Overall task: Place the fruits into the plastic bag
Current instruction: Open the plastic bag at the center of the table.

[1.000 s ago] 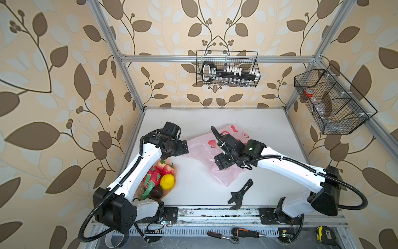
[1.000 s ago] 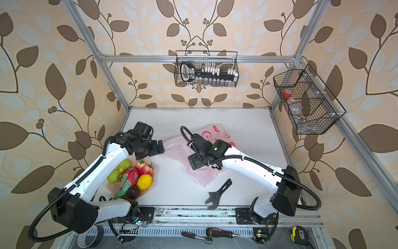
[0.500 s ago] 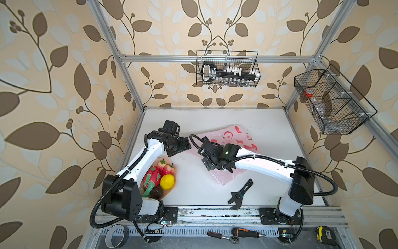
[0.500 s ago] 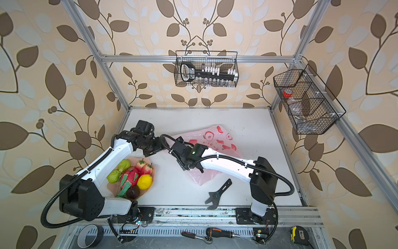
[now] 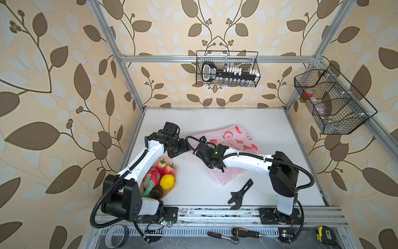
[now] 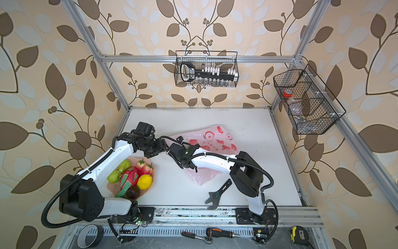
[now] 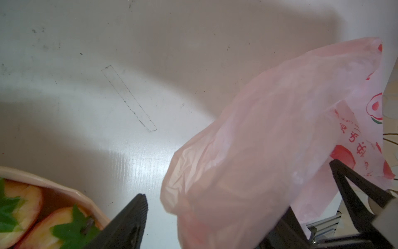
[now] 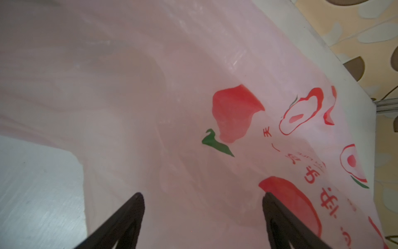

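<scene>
Fingertips of the left gripper (image 7: 237,181) stand well apart in its wrist view, with a loose, puffed fold of the plastic bag (image 7: 269,129) lying between them. Nothing looks pinched, so this hand reads as released and merely straddling the film. The right gripper (image 8: 202,193) is spread as well, its two black tips hovering just over the printed side of the bag and clamping nothing. In both top views the two wrists meet over the bag's left edge, just beyond the peach plate (image 5: 175,172).

The bag lies crumpled and mostly flat on the white table (image 5: 193,189), red print facing up. I cannot tell where its mouth is. The fruits all sit on the plate, apart from the bag: lemon (image 5: 167,181), dragon fruit (image 5: 151,177), strawberries (image 5: 164,167), dark purple fruit (image 5: 156,191) and, in a top view, a green piece (image 6: 118,172).

The bag looks very light, limp and slick, likely to slide or bunch rather than resist. My judgement is that each gripper should take a single layer at the rim or a handle, on opposite sides, then lift and spread. A deep bite risks catching both layers and shutting the mouth. The fruits seem light and firm. The round lemon may squirt from the jaws, so it is best held across its middle.
</scene>
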You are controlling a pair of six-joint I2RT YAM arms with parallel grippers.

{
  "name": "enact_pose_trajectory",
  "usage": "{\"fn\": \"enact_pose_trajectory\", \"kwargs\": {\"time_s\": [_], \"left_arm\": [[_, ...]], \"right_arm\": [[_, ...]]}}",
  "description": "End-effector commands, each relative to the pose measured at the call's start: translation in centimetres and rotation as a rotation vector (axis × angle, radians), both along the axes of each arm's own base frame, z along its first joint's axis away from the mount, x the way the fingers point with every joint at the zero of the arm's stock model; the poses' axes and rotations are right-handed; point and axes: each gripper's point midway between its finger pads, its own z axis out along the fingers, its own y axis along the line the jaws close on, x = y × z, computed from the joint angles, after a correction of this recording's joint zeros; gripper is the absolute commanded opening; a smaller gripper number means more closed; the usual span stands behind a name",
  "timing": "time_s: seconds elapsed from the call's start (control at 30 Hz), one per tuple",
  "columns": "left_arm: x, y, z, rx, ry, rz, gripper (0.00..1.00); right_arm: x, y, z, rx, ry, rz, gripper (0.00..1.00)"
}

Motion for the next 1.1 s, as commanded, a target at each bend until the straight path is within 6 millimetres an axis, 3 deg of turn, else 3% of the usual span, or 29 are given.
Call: {"fn": "enact_pose_trajectory", "kwargs": {"time_s": [0.0,0.17,0.23,0.4,0.63,0.83,0.9,1.07], "left_arm": [[-0.2,0.1,0.7,-0.023,-0.022,0.027,0.74],[-0.1,0.3,0.6,-0.013,-0.031,0.036,0.73],[0.0,0.4,0.6,-0.010,-0.035,0.040,0.73],[0.4,0.5,1.3,-0.033,-0.052,0.069,0.77],[-0.7,-0.6,4.8,-0.174,-0.118,0.116,0.88],[-2.8,-1.0,6.3,-0.248,-0.171,0.122,0.90],[-3.1,-1.1,7.6,-0.257,-0.234,0.086,0.90],[-4.0,-4.1,12.6,-0.354,-0.461,-0.174,0.91]], "right_arm": [[2.4,-3.0,2.3,-0.040,-0.172,-0.097,0.58],[3.3,-4.5,5.1,-0.012,-0.209,-0.111,0.11],[3.3,-4.7,6.7,0.005,-0.217,-0.102,0.01],[2.6,-4.1,11.9,0.099,-0.209,-0.035,0.00],[2.0,-6.2,16.8,0.254,-0.111,-0.014,0.00],[2.0,-6.7,16.8,0.386,0.024,-0.014,0.00],[1.9,-6.4,16.1,0.410,0.056,-0.004,0.00],[1.7,-4.9,14.6,0.451,0.115,0.055,0.00]]}}
